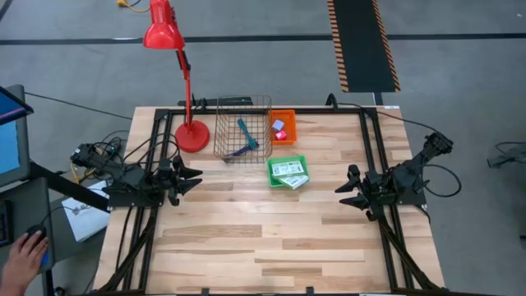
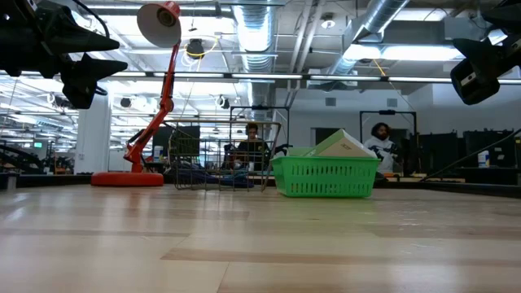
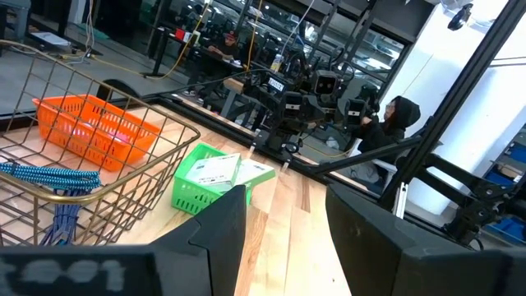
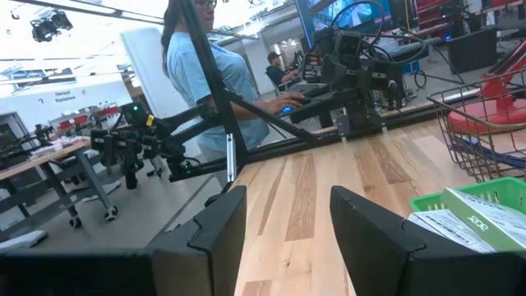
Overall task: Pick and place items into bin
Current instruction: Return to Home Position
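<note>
You look to be on the return-home step: left tool (image 1: 196,182) and right tool (image 1: 345,189) hang empty, fingers apart, over the desk's (image 1: 246,238) sides; white packets (image 1: 289,170) lie in the green basket (image 1: 270,174), cables (image 1: 245,138) in the wire basket (image 1: 220,123); next, just park both arms.

Grey concrete floor (image 1: 246,74), hazard-striped black mat (image 1: 362,41) far right. Light wood bench (image 1: 271,238), red desk lamp (image 1: 160,31) at its far left. Open workshop behind: ceiling ducts (image 2: 256,28), strip lights (image 2: 383,50), seated people (image 2: 379,140).
</note>
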